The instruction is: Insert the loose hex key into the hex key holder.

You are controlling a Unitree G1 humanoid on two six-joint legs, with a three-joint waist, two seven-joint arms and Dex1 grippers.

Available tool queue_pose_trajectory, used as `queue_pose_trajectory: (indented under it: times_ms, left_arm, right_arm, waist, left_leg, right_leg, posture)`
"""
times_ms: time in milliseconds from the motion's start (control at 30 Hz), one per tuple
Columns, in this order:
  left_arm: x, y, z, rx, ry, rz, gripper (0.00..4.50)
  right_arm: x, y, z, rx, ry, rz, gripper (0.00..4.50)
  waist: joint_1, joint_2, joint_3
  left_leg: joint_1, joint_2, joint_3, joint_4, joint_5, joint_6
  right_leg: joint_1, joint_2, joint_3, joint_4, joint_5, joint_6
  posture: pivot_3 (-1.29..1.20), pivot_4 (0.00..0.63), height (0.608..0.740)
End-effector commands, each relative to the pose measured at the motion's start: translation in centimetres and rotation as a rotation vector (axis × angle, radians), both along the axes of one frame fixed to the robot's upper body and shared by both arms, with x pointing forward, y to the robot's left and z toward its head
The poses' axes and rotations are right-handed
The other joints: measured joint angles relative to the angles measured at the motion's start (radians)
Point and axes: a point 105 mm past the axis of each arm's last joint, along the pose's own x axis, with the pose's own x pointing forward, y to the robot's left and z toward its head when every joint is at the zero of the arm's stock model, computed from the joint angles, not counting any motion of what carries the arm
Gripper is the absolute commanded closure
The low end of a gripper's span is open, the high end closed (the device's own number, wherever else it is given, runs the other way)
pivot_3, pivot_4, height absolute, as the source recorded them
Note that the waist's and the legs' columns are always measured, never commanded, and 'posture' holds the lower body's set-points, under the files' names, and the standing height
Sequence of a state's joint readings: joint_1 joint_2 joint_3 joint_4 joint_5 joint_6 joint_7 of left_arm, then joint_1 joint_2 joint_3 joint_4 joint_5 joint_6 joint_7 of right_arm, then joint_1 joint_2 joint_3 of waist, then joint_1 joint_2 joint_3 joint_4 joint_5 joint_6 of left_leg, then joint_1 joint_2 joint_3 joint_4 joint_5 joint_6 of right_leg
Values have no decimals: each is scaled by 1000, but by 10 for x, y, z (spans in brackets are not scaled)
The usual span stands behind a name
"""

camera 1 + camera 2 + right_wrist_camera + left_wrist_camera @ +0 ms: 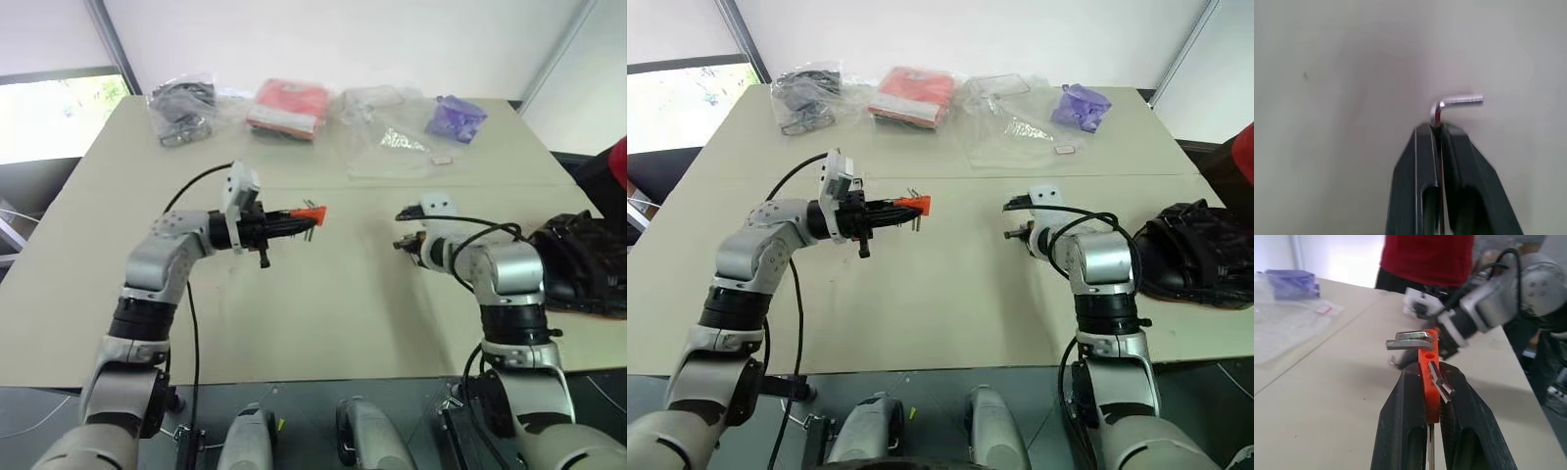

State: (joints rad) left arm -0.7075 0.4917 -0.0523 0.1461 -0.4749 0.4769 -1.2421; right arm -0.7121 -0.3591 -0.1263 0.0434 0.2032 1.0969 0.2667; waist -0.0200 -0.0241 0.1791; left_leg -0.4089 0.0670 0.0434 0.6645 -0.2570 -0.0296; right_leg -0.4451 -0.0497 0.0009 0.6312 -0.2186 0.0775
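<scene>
Clear plastic bags lie along the far edge of the table (323, 294): one bag of dark cables (181, 108) at the far left, one flat red packet (287, 106) beside it, a see-through bag (392, 137) with a small glittery item inside, and one bag of purple parts (456, 117) at the far right. One black pouch (578, 259) sits near my right arm, on the table's right edge. I count one hex key holder (1428, 363), an orange-red block with a few metal keys sticking out of it, and one loose hex key (1452, 105). My left gripper (1431, 377) is clamped shut on the hex key holder, holding it above the middle of the table with the block's tip pointing toward my right side. My right gripper (1437, 129) is closed on the loose hex key, pinching its long leg so the bent short leg juts out sideways past the fingertips. Holder and loose key are apart, facing each other over the table. A person in a red top (1427, 257) stands at the right side of the table.
</scene>
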Motion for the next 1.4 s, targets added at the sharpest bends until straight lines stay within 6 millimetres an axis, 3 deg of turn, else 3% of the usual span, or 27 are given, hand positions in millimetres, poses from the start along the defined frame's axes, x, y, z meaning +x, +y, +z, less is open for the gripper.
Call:
queue_pose_trajectory:
  times_ms: [33,133,300,667,933,1400]
  left_arm:
    - [-2,4,8,50,-3,-93,4500]
    - [10,3,31,-1,36,-138,4500]
    - [26,-7,47,-3,-18,-155,4500]
    - [43,-22,68,-54,-101,-154,4500]
    - [44,-26,74,-103,-107,-160,4500]
    - [33,-32,73,-99,-104,-221,4500]
  right_arm:
    - [-5,23,112,24,-520,191,4464]
    - [-33,40,155,123,-733,313,4464]
    - [-57,58,171,312,-808,397,4464]
    - [-81,93,168,452,-808,512,4464]
    - [-83,103,156,455,-767,536,4464]
    - [-76,105,158,462,-771,517,4464]
  waist:
    - [2,3,2]
    - [10,3,2]
    - [8,3,2]
    - [4,3,2]
    - [7,3,2]
    - [6,3,2]
  left_leg:
    - [0,0,0,-1,0,0]
    - [-1,0,-3,-3,-1,1]
    - [-3,0,-4,-3,-1,1]
    - [-2,0,-6,-2,-1,1]
    - [-2,0,-6,-2,-1,1]
    - [-2,0,-6,-2,-1,1]
  right_leg:
    - [-1,0,0,0,0,0]
    - [-1,2,0,0,-2,3]
    - [0,1,-1,-1,-2,3]
    - [0,2,-1,0,-2,3]
    - [0,2,-1,0,-2,3]
    - [0,2,-1,0,-2,3]
  posture:
    - [0,150,739]
    - [0,150,739]
    - [0,150,739]
    - [0,150,739]
    - [0,150,739]
    - [0,150,739]
